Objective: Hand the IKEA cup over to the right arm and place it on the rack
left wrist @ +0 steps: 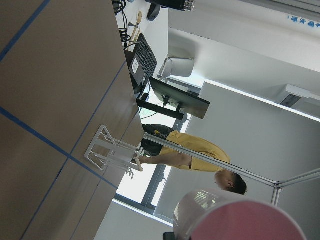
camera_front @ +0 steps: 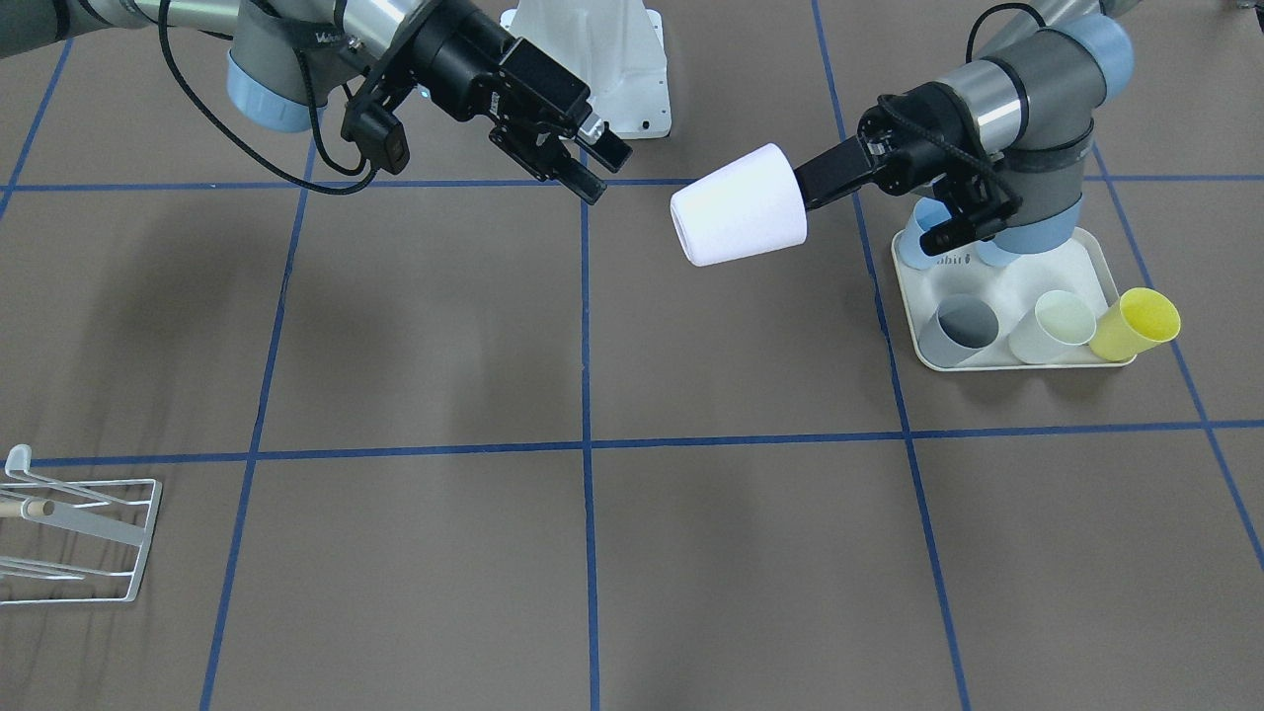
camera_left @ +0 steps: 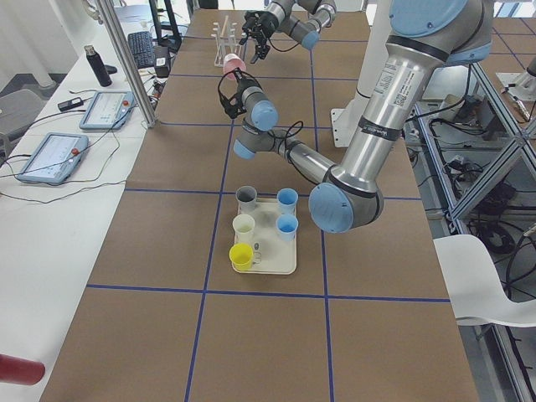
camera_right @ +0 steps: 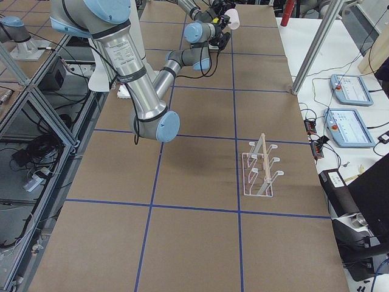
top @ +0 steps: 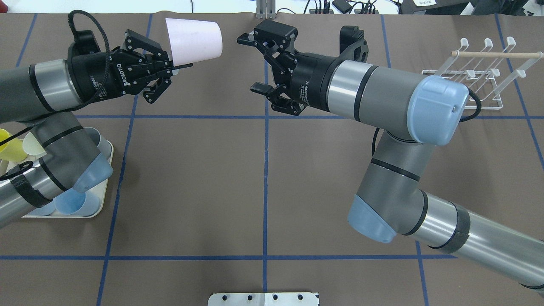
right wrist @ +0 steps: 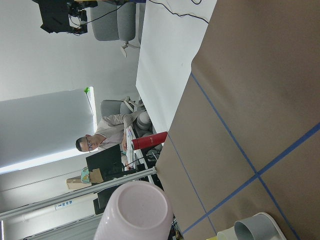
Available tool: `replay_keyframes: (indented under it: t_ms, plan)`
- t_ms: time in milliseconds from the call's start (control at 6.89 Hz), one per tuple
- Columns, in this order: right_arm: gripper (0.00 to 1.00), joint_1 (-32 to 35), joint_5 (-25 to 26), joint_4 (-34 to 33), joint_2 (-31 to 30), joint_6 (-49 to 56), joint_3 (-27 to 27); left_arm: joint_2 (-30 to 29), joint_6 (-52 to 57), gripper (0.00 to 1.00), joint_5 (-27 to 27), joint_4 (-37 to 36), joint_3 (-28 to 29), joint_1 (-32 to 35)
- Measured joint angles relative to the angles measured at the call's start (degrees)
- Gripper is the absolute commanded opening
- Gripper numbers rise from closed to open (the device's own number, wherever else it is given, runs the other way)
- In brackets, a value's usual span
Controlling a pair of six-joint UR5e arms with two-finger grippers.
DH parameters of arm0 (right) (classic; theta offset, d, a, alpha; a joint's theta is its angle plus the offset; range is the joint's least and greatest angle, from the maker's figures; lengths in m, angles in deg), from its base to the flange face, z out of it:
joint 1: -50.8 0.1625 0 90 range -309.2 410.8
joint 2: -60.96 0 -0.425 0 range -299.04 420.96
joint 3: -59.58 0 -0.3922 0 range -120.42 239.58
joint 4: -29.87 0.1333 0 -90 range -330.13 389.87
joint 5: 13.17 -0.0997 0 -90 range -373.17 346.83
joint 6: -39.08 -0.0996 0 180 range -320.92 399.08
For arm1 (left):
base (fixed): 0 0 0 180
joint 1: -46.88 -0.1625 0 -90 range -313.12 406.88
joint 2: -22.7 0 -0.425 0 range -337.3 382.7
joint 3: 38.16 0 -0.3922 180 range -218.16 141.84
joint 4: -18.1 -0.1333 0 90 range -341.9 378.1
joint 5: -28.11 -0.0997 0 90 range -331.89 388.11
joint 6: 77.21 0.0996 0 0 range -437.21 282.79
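Note:
My left gripper (top: 176,66) is shut on the rim of the pale pink IKEA cup (top: 193,38), holding it on its side above the table. The cup (camera_front: 739,205) points its closed base at my right gripper (top: 250,64), which stands open a short gap away without touching it. The right wrist view shows the cup's base (right wrist: 132,210) straight ahead. In the left wrist view the cup (left wrist: 240,220) fills the bottom edge. The white wire rack (top: 480,72) with its wooden rod stands at the table's far right, also seen as the rack (camera_front: 79,538) and the rack (camera_right: 260,167).
A cream tray (camera_front: 1091,262) under my left arm holds grey (camera_front: 963,331), cream (camera_front: 1055,326) and yellow (camera_front: 1136,323) cups, plus blue ones (top: 76,202). The white robot base (camera_front: 602,59) sits at the table's back edge. A seated person (right wrist: 107,132) shows beyond the table's end.

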Motion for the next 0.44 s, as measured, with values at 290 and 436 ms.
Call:
replay_keyframes:
  t_ms: [290, 436]
  plan:
    - [0.99, -0.1, 0.2, 0.0, 0.7, -1.2, 0.0, -0.7, -2.7, 0.0, 0.1, 0.1, -0.6, -0.5]
    - [0.99, -0.1, 0.3, 0.0, 0.8, -1.5, 0.0, -1.0, -3.3, 0.0, 0.1, 0.1, -0.6, -1.0]
